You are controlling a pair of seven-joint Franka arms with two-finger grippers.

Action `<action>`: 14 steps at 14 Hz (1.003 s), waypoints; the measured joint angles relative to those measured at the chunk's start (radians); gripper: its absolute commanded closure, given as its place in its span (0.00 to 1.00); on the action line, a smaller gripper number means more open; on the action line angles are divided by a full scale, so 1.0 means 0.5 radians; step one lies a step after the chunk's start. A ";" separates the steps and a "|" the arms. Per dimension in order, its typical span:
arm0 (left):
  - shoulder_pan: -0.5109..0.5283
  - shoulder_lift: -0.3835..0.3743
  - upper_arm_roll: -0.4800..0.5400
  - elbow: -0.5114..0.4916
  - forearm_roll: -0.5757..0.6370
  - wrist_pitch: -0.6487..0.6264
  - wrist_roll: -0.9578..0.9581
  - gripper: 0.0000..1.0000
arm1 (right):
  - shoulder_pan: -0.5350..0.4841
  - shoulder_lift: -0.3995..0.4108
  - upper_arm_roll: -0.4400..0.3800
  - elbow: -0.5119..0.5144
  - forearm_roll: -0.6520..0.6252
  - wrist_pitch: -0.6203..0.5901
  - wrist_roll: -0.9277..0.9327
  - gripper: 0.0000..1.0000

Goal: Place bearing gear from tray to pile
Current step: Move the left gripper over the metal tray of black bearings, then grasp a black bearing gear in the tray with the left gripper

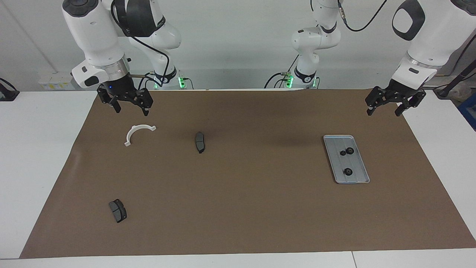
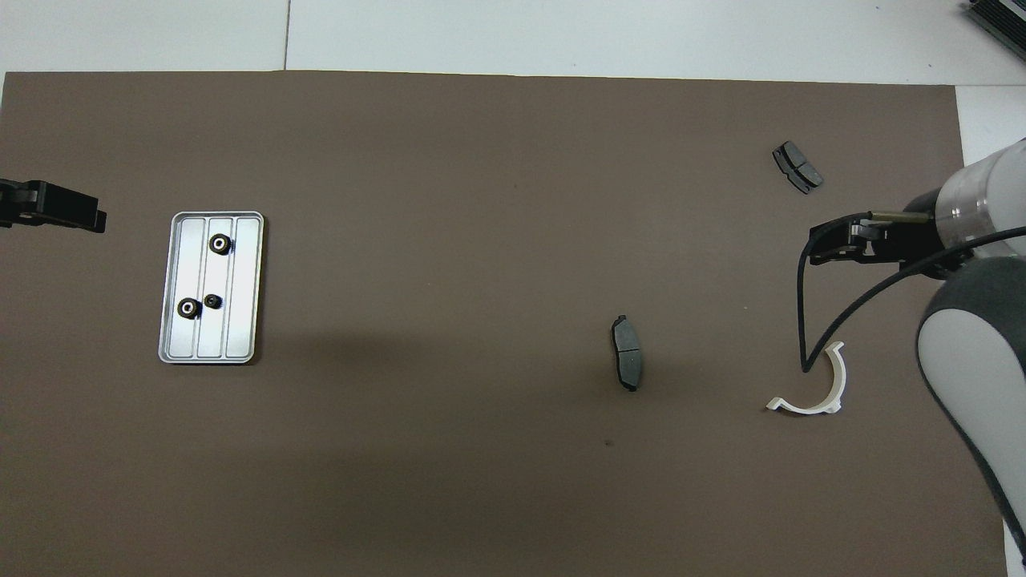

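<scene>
Right now you have three small black gears in the tray (image 1: 362, 169), which sits toward the left arm's end of the brown mat (image 1: 238, 208). On the tray's own clock face in the overhead view, one gear (image 2: 220, 244) sits near twelve, and a larger gear (image 2: 188, 308) sits close to a smaller gear (image 2: 212, 300) near seven. Your left gripper (image 1: 386, 106) hangs in the air near the tray, fingers apart, holding nothing. Your right gripper (image 1: 131, 105) waits above the white half-ring (image 1: 138, 133), fingers apart too. The pile is scattered: one dark pad (image 1: 199, 142) near mid-mat, another dark pad (image 1: 118, 210) well apart from it.

Watch the close-set pair: close on one and you may nudge or lift its neighbour. The gears are tiny and round, so an off-centre pinch could squirt one out against the shallow rim.
</scene>
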 measured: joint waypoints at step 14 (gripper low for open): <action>0.010 0.028 0.017 -1.036 0.002 1.175 -0.006 0.00 | 0.000 0.000 0.001 0.000 0.000 0.000 0.000 0.00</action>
